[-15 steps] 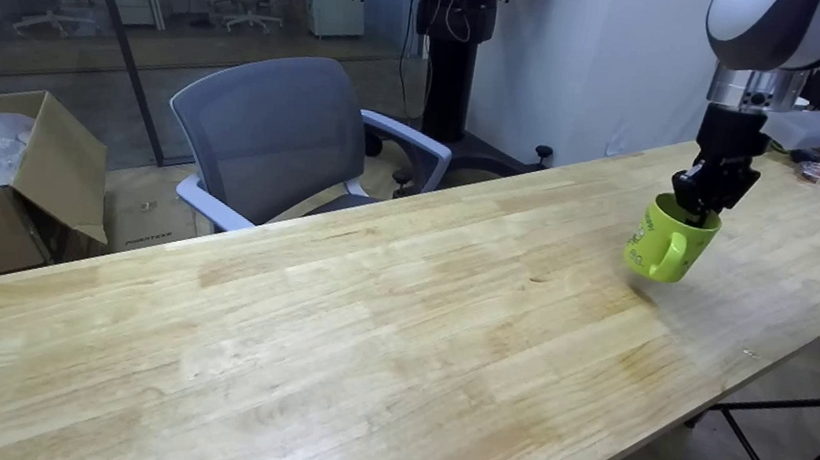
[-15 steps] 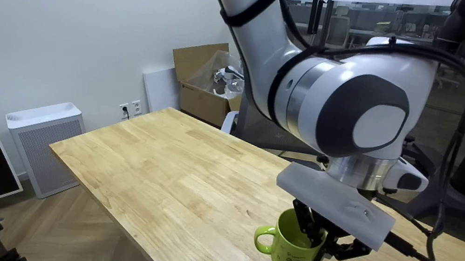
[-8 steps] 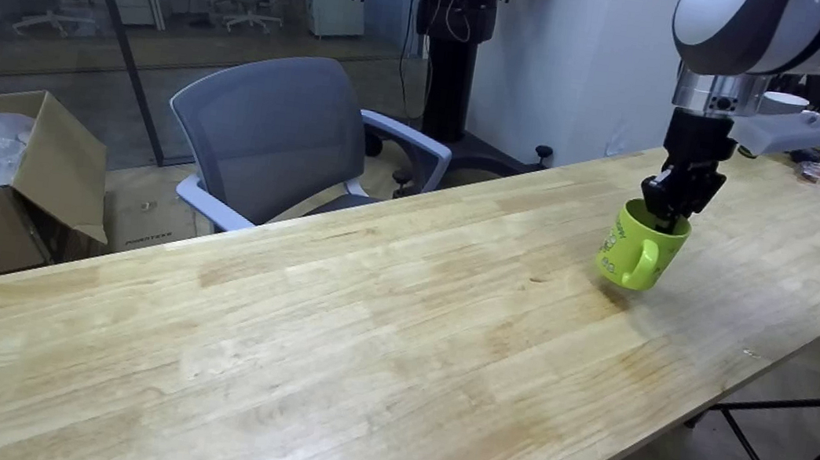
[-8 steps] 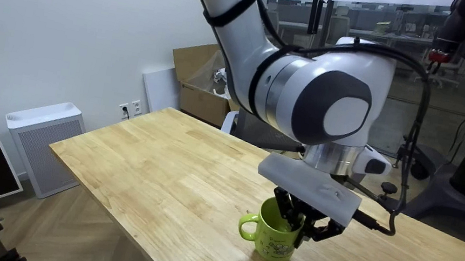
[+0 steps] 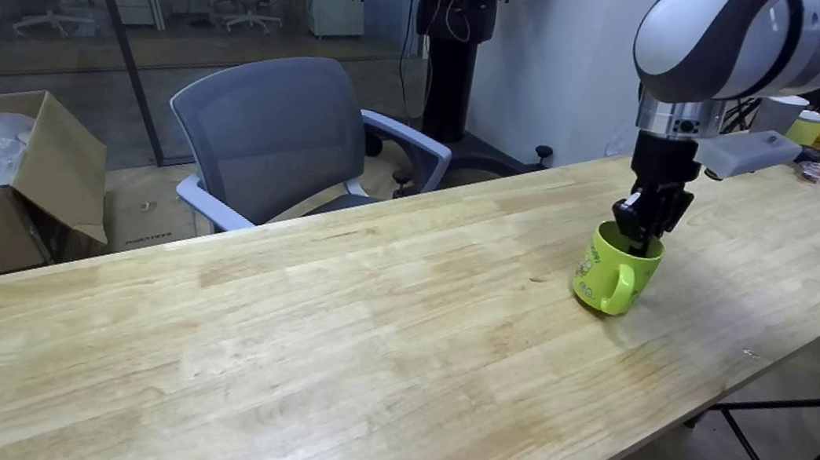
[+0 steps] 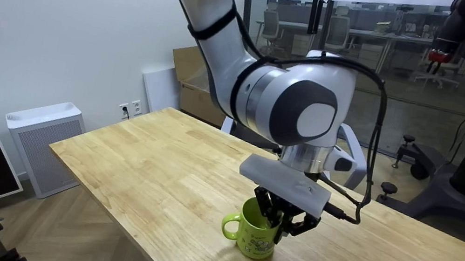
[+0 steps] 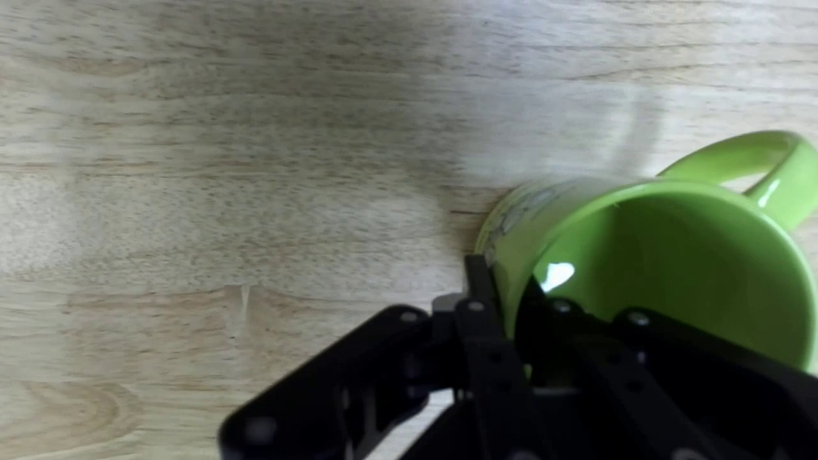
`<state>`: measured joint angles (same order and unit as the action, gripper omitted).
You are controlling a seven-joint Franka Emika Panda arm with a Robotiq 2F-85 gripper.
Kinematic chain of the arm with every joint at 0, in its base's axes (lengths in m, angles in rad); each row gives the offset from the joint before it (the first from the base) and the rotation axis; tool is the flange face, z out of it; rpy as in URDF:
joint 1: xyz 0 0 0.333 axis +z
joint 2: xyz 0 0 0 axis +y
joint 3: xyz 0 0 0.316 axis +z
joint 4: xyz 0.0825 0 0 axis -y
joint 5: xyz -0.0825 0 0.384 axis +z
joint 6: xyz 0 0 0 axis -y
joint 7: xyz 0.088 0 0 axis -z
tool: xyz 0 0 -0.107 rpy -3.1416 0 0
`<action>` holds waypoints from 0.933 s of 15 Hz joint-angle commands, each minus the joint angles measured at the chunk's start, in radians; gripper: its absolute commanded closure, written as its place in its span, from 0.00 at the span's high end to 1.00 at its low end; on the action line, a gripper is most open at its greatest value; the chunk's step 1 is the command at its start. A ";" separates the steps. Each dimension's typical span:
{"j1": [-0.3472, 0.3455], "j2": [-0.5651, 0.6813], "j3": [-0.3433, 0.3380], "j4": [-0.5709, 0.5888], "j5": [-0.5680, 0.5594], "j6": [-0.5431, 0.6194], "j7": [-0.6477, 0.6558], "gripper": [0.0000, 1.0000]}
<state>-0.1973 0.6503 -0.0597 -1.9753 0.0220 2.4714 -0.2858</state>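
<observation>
One gripper (image 7: pixel 505 278) pinches the rim of one lime-green mug (image 7: pixel 684 268) between two fingers (image 7: pixel 483 284), at right in the wrist view, its one handle (image 7: pixel 789 191) farther right. The tilted mug is on or just above the desk (image 5: pixel 284 340); contact is unclear. One grey chair (image 5: pixel 272 137) stands beside it, upper left in an exterior view.

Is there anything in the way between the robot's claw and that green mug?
Nothing visible: the gripper is closed on the mug, one finger inside and the other outside, with only its wall between them.
</observation>
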 commanded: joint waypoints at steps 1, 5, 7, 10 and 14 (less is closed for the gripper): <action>0.022 0.022 -0.010 0.035 -0.031 -0.020 0.051 0.03; 0.032 0.029 -0.019 0.037 -0.050 -0.010 0.065 0.03; 0.034 0.031 -0.023 0.039 -0.055 -0.007 0.071 0.03; 0.044 0.035 -0.036 0.042 -0.067 0.002 0.089 0.03; 0.054 0.042 -0.050 0.049 -0.086 -0.001 0.111 0.48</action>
<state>-0.1628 0.6727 -0.0857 -1.9582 -0.0290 2.4773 -0.2338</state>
